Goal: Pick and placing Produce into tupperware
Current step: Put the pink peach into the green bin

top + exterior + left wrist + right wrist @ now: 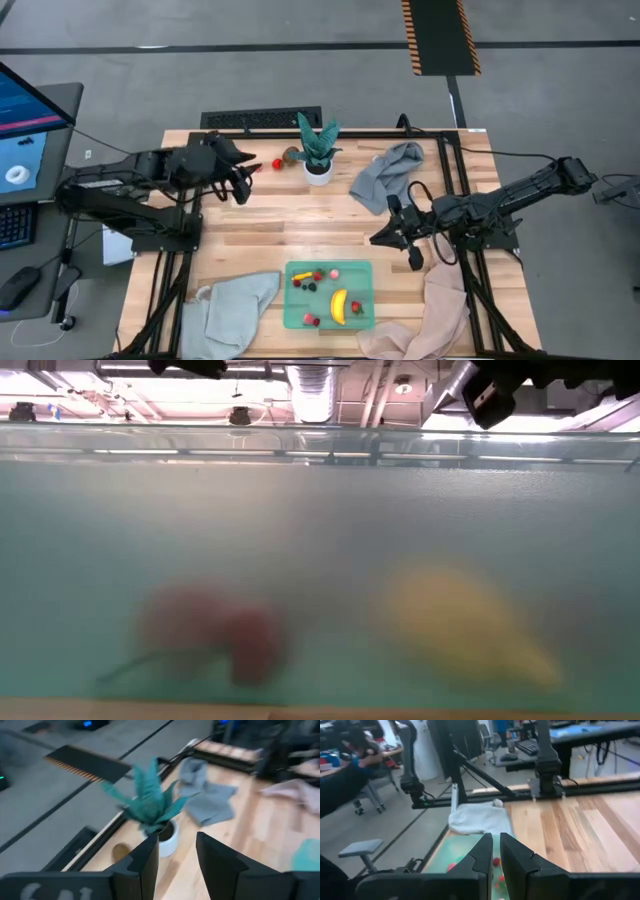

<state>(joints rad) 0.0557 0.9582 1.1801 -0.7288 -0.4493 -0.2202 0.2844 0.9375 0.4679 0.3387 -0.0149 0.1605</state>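
Left gripper (pixel 243 178) fingers slightly apart, empty, near red strawberry (pixel 277 164): probably light, hard, slippery; pinch its middle. Right gripper (pixel 411 252) closed beside tupperware (pixel 366 268).

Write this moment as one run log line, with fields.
left claw: open, near plant | right claw: shut, empty | tupperware: holds banana

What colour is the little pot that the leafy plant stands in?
White: the small round pot holding the teal-green plant shows best in the high view.
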